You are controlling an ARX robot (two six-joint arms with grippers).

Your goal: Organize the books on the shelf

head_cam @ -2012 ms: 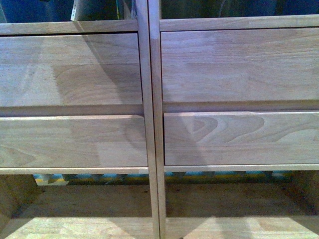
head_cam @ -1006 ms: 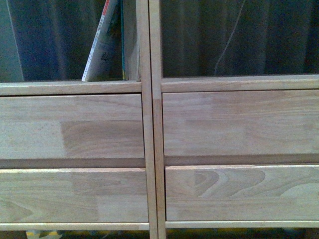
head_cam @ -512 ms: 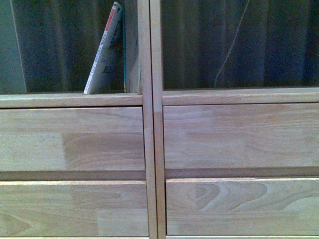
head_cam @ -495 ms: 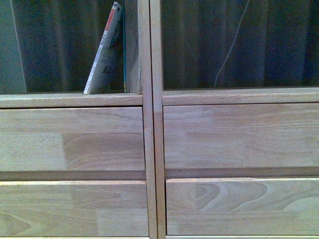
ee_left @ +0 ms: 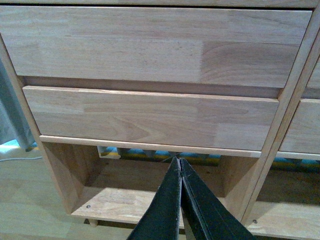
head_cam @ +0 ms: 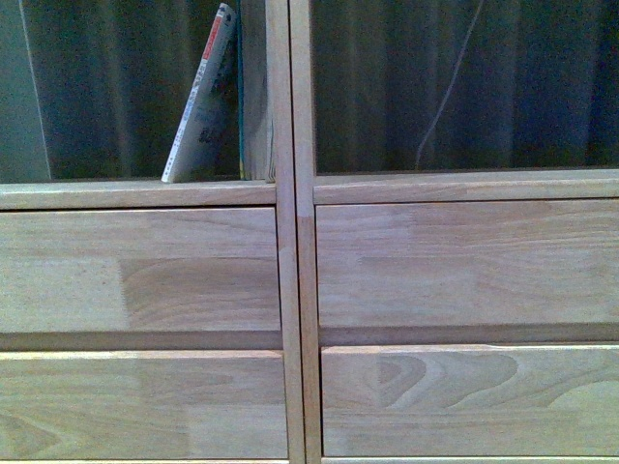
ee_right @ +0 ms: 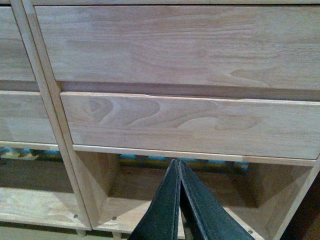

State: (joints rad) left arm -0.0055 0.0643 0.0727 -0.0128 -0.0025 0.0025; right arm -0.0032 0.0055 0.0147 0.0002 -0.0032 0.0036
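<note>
While the front view takes in only the upper part of the shelf (head_cam: 295,261), it alone shows a book (head_cam: 203,106): a thin softcover with a white-grey cover and red along its top edge, standing on its lower edge in the left column's open compartment and leaning rightward, its top near the centre post. A second cover edge, teal, is just visible between it and the post. Behind the open compartments hangs a dark curtain (head_cam: 464,87), with a thin pale cord (head_cam: 447,87) running down on the right side. Neither arm appears here.

From the left wrist view, the left tool (ee_left: 179,165) is clenched with nothing between its dark fingers (ee_left: 165,210), their tips meeting in front of the left column's lower open compartment, below the two drawer fronts (ee_left: 150,117). A short peg leg and pale floor (ee_left: 25,210) show here, and no book.

From the right wrist view, the right tool (ee_right: 177,165) is likewise clenched and empty, in front of the right column's lower compartment under its drawer fronts (ee_right: 190,125).
</note>
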